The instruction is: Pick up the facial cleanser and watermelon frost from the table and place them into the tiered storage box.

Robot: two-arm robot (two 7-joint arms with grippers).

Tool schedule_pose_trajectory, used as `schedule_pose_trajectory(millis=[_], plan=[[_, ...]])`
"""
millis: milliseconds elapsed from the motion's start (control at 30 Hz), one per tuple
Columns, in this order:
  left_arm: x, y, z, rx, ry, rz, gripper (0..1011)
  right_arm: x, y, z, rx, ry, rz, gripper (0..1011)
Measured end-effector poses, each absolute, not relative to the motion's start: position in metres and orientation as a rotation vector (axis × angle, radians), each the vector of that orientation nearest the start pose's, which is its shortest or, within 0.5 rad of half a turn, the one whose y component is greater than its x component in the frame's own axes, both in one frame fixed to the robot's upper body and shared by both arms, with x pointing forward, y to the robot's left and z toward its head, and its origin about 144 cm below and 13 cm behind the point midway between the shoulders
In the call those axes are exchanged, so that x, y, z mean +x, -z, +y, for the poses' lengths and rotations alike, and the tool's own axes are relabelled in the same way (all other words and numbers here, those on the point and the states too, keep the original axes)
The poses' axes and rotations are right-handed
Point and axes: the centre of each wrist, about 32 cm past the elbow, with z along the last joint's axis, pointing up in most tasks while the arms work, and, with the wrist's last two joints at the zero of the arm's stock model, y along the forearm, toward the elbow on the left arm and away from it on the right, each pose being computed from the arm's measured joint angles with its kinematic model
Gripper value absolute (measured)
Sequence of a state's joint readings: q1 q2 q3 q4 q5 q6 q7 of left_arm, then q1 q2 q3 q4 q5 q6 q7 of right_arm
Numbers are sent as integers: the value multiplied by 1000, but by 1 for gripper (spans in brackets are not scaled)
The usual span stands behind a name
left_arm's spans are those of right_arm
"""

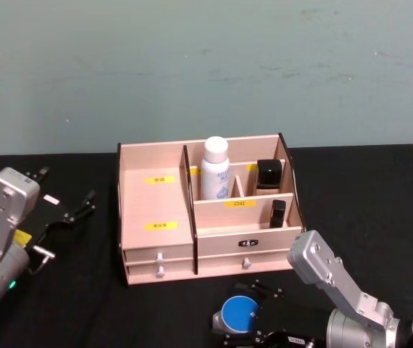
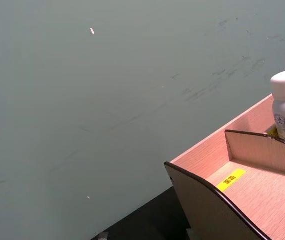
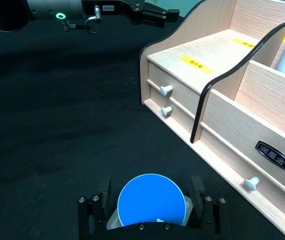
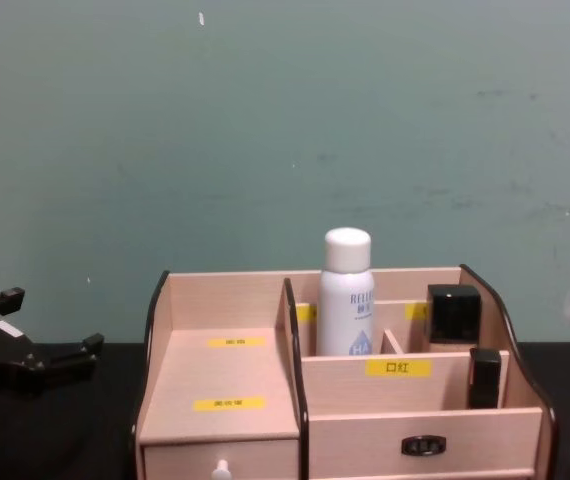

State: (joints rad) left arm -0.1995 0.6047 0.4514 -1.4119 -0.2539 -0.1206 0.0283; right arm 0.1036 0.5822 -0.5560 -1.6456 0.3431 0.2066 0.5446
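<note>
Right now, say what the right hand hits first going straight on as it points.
From the right hand, around the watermelon frost, bare table lies ahead; the tiered storage box sits alongside. Farther on, perhaps the left hand; depth unclear.

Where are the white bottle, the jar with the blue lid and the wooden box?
facial cleanser (image 4: pixel 347 300), chest view, on the front of its white body.
watermelon frost (image 3: pixel 151 200), right wrist view, on its blue lid.
tiered storage box (image 1: pixel 156 204), head view, on the bare wood of its left shelf.
</note>
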Motion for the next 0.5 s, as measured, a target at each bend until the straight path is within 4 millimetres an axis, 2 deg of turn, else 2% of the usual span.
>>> schedule_pose_trajectory(millis=[133,367,500], plan=[[489,-1140,310,304,-1248,-285,1010,442,-1145,-235,-393,520,103,944],[489,-1140,310,304,-1248,-285,1010,442,-1145,-235,-392,520,104,737],[489,-1140,310,304,-1248,-285,1010,442,-1145,-235,-391,520,104,718]])
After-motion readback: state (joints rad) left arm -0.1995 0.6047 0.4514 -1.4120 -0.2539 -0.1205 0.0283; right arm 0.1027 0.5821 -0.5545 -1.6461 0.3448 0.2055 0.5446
